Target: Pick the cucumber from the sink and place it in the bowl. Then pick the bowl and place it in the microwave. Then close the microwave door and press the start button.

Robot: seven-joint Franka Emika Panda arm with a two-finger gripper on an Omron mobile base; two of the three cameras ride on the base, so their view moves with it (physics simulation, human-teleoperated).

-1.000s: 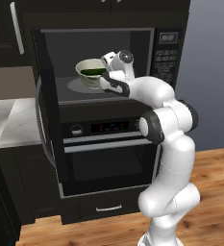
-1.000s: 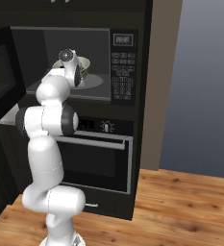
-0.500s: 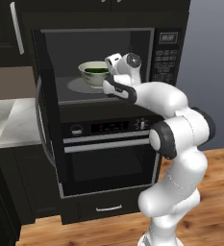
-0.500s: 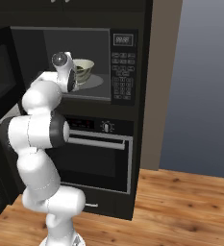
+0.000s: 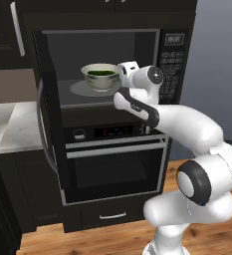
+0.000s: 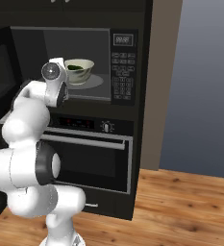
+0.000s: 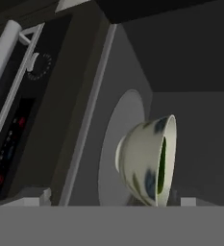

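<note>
Bowl sits on the microwave turntable, just beside the gripper, whose jaws are spread wide, holding nothing.

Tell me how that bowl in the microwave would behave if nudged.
The bowl looks like rigid glazed ceramic, so probably stiff, slippery and chippable. Its narrow foot on the turntable plate suggests it could slide or rock. The cucumber inside may shift.

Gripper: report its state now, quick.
Gripper: open, holding nothing; the bowl sits free on the microwave turntable.
</note>
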